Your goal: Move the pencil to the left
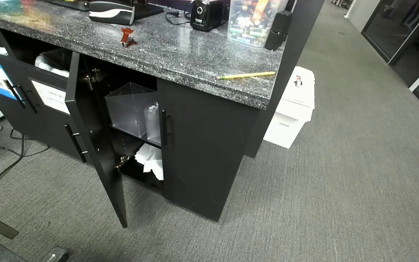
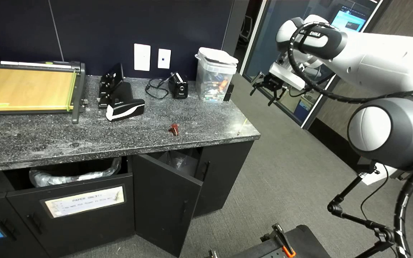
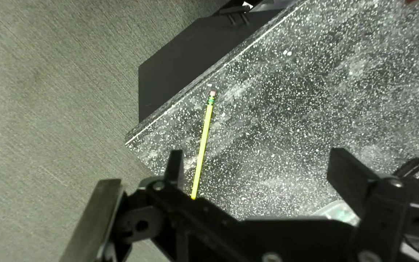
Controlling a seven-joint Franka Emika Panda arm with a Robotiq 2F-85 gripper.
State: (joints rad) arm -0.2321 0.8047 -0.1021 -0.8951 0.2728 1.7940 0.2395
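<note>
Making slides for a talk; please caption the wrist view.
Yellow pencil lying near the corner of a speckled countertop, seen past the open gripper.

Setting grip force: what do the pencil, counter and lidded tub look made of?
Pencil: likely wood under smooth paint, judging by the even yellow coat.
Counter: stone or a laminate copy, can't tell; pale-speckled, glare suggests some polish.
Tub: probably plastic, see-through; colourful contents show inside.

The countertop [image 2: 206,120] looks like speckled stone, with a glossy sheen towards the right. The tub [image 2: 212,71] at its far right is smooth, see-through plastic; the trimmer board [image 2: 27,87] at far left looks wooden. Near, the cabinet door [image 2: 163,204] is matt, the carpet [image 2: 278,172] rough-woven. The pencil [image 3: 204,140] looks smooth.
</note>
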